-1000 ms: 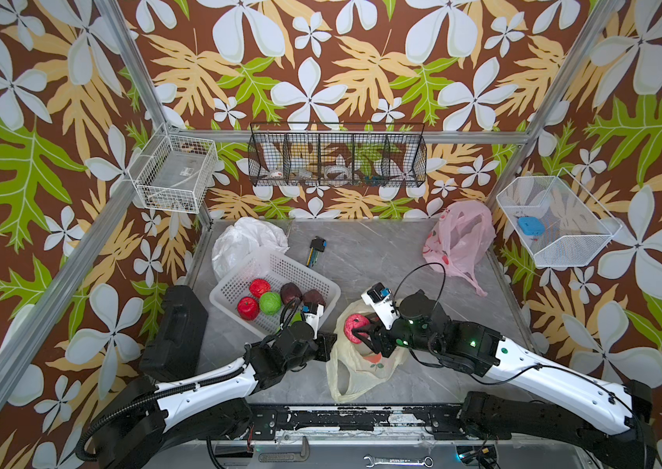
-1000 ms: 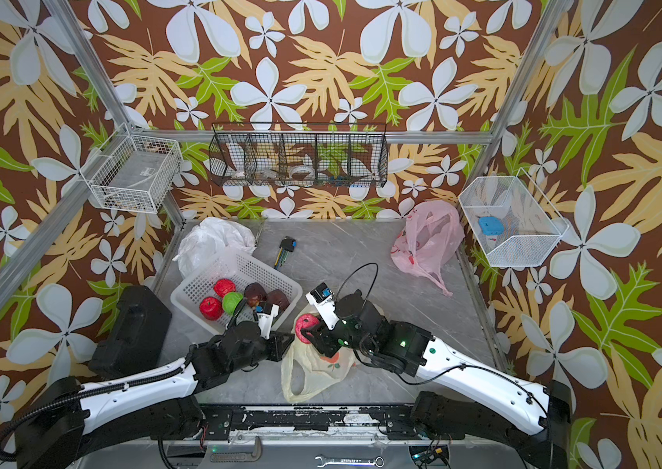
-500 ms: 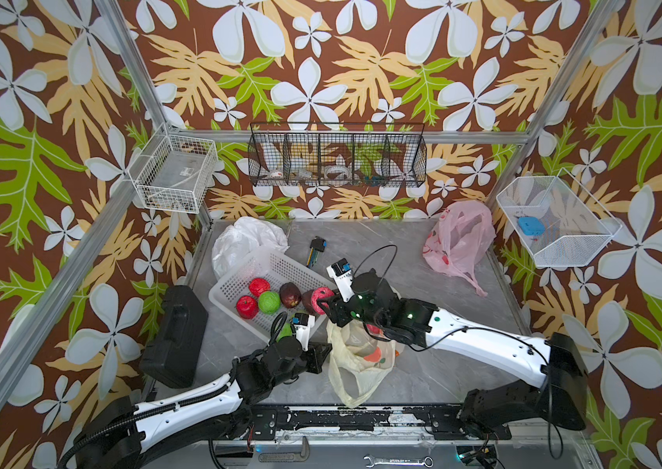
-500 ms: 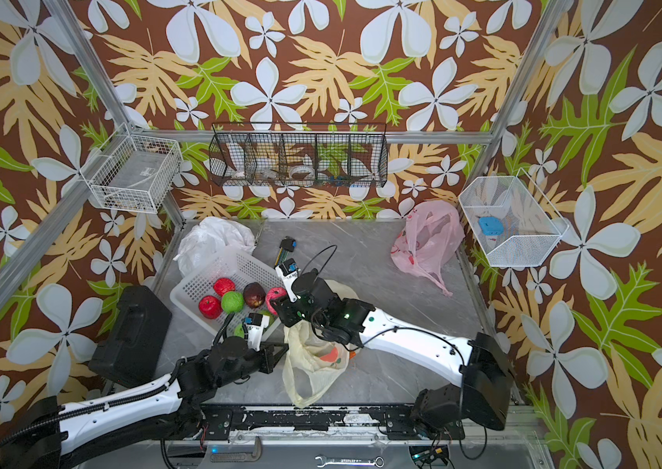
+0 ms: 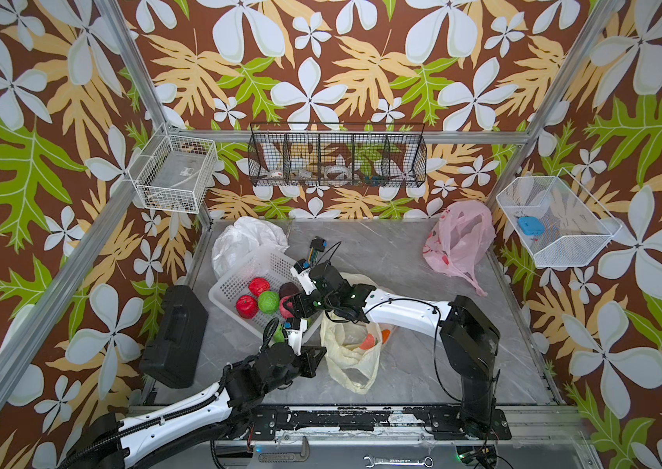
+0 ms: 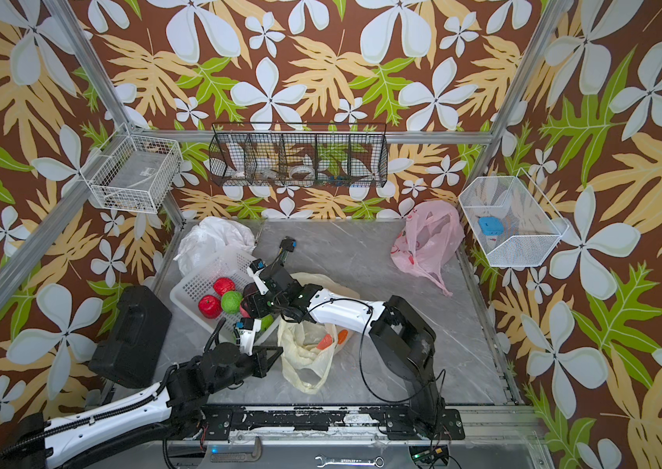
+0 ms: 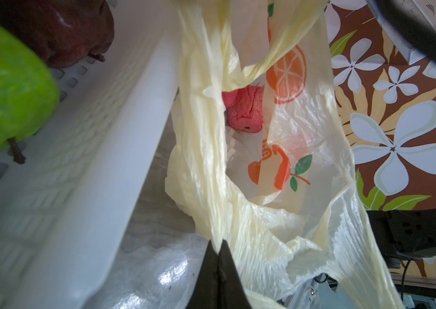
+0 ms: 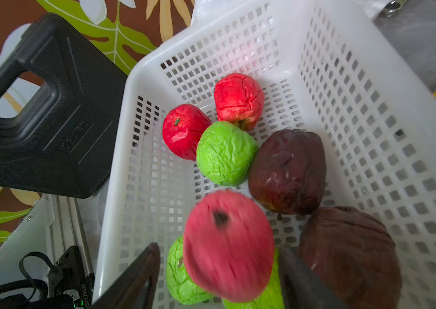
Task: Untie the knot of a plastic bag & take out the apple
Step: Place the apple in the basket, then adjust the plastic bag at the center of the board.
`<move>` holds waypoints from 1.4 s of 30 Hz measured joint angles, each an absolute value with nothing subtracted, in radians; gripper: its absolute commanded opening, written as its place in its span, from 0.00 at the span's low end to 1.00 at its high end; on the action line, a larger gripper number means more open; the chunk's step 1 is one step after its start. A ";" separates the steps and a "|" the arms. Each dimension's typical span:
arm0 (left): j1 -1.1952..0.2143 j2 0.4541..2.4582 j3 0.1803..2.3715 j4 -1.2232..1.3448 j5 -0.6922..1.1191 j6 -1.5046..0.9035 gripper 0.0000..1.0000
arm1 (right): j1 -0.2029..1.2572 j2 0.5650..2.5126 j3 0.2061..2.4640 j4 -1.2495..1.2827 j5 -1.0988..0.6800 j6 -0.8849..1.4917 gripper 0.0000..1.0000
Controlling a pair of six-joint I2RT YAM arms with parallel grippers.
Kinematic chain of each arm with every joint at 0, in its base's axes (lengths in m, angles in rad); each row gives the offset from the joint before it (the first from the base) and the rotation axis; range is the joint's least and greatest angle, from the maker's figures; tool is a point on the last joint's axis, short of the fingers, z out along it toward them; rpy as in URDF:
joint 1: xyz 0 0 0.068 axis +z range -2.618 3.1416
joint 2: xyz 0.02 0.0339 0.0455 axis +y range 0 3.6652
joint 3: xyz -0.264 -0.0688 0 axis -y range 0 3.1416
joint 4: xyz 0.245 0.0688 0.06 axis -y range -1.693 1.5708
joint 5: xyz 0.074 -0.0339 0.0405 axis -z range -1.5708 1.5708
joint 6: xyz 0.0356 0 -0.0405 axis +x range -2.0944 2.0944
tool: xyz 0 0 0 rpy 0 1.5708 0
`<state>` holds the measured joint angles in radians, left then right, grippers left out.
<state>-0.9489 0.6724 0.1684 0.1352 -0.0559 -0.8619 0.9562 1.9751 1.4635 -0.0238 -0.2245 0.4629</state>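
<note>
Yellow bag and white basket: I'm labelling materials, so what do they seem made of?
Yellow bag: thin translucent plastic film, slightly glossy; it crinkles and the orange print shows through. White basket: probably rigid moulded plastic, smooth, with a grid of holes.

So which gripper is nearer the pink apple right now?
Right. The right gripper hangs over the white basket with the pink apple between its open fingers. The left gripper is outside the basket, shut on the edge of the yellow bag.

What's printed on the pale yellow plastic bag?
The pale yellow plastic bag shows orange citrus prints, green leaves; best in left wrist view.
</note>
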 measured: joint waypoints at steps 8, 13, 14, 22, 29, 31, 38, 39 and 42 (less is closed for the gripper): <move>-0.949 0.608 0.141 0.124 -0.070 -0.866 0.00 | 0.957 1.954 1.485 -0.078 -0.231 0.431 0.77; -0.949 0.574 0.143 0.092 -0.096 -0.865 0.00 | 0.953 1.909 1.504 -0.140 -0.176 0.392 0.76; -0.949 0.572 0.147 0.081 -0.101 -0.865 0.00 | 0.952 1.892 1.504 -0.154 -0.154 0.385 0.75; -0.948 0.647 0.246 0.050 -0.136 -0.813 0.00 | 0.953 1.684 1.424 -0.243 0.049 0.322 0.66; -0.948 0.831 0.354 0.109 -0.142 -0.749 0.00 | 0.949 1.427 1.252 -0.314 0.252 0.274 0.67; -0.948 0.885 0.397 0.126 -0.143 -0.729 0.00 | 0.937 1.365 1.232 -0.336 0.267 0.261 0.69; -0.948 1.039 0.506 0.171 -0.152 -0.675 0.00 | 0.922 1.172 1.124 -0.395 0.147 0.228 0.58; -0.948 1.061 0.512 0.181 -0.152 -0.670 0.00 | 0.923 1.152 1.092 -0.405 0.134 0.228 0.58; -0.948 1.139 0.541 0.205 -0.134 -0.652 0.00 | 0.923 1.072 0.970 -0.460 0.110 0.259 0.61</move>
